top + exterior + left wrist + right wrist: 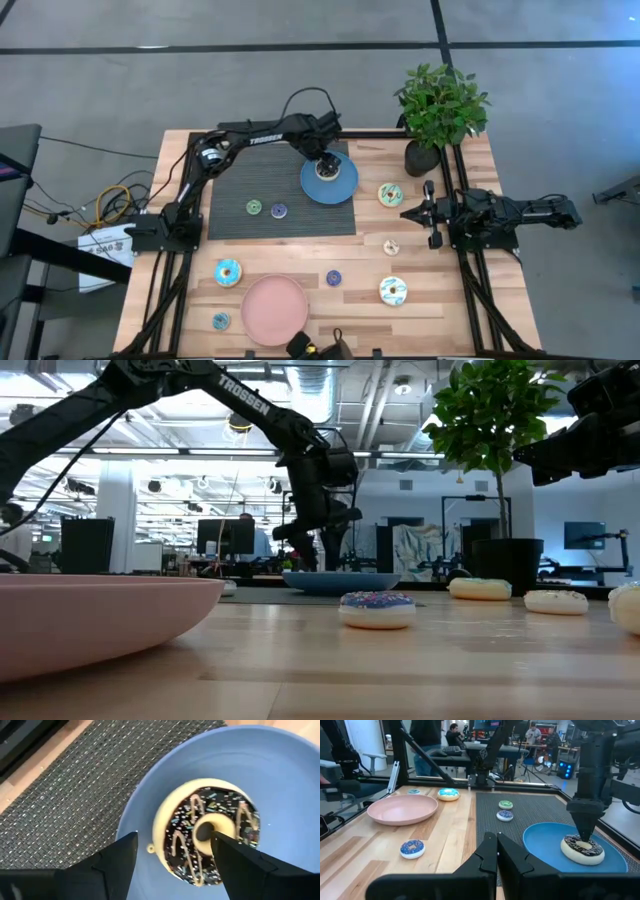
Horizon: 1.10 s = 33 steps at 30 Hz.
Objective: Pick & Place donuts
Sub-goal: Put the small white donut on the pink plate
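Note:
The dark brown donut (205, 835) lies flat on the blue plate (345, 188), which sits on the dark mat. My left gripper (173, 837) hangs over it, open: one finger (235, 860) stands above the donut's hole, the other (112, 862) outside its cream rim. My right gripper (496, 840) waits shut at the table's right edge (408, 213). The green (254, 207) and purple (279, 210) donuts lie on the mat. The cyan (228, 271), small cyan (221, 321), blue (333, 278), tan (391, 246) and two cream donuts (390, 194) (393, 291) lie on the wood. My left gripper comes at the dark brown donut from above, pointing down (583, 832). Its fingers straddle one side of the ring (175, 840). Whether either finger touches the donut, I cannot tell. The donut rests flat on the blue plate.
The pink plate (275, 309) sits near the table's near edge. A potted plant (422, 158) stands at the far right corner, close to the blue plate. Bare wood lies between the scattered donuts on the right half.

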Each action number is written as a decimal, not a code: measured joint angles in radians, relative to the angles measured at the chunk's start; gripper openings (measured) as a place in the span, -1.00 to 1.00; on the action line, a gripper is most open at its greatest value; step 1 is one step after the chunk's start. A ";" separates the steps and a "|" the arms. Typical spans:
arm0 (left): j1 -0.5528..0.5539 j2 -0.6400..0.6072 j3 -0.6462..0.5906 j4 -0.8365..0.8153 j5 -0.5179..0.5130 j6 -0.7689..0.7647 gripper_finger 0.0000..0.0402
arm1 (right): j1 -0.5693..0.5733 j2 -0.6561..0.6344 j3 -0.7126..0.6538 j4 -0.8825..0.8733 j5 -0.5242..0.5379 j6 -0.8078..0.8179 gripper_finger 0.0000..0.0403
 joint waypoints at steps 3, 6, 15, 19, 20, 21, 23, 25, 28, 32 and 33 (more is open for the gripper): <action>0.000 -0.038 0.000 0.004 0.000 0.000 0.22 | 0.000 0.000 0.000 0.000 0.000 0.000 -1.00; -0.001 -0.086 0.000 0.006 0.000 0.016 0.22 | 0.000 0.000 0.000 0.000 0.000 0.000 -1.00; -0.094 -0.260 -0.001 -0.019 -0.063 0.071 -0.07 | 0.000 0.000 0.000 0.001 0.000 0.000 -1.00; -0.176 -0.338 -0.068 0.018 -0.104 0.080 -0.40 | 0.000 0.000 0.000 0.001 0.000 0.000 -1.00; -0.201 -0.358 -0.100 0.044 -0.107 0.079 -0.50 | 0.000 0.000 0.000 0.001 0.000 0.000 -1.00; -0.227 -0.379 -0.138 0.090 -0.110 0.077 -0.60 | 0.000 0.000 0.000 0.001 -0.001 0.000 -1.00; -0.281 -0.430 -0.224 0.189 -0.112 0.076 -0.82 | 0.000 0.000 0.000 0.001 -0.001 0.000 -1.00; -0.335 -0.484 -0.317 0.314 -0.128 0.071 -0.95 | 0.000 0.000 0.000 0.001 -0.001 0.000 -1.00; -0.419 -0.563 -0.470 0.490 -0.160 0.071 -0.96 | 0.000 0.000 0.000 0.000 -0.001 0.000 -1.00; -0.530 -0.669 -0.633 0.648 -0.251 0.015 -0.99 | 0.000 0.000 0.000 0.001 0.000 0.000 -1.00; -0.555 -0.693 -0.660 0.665 -0.285 0.008 -0.99 | 0.000 0.000 0.000 0.001 0.000 0.000 -1.00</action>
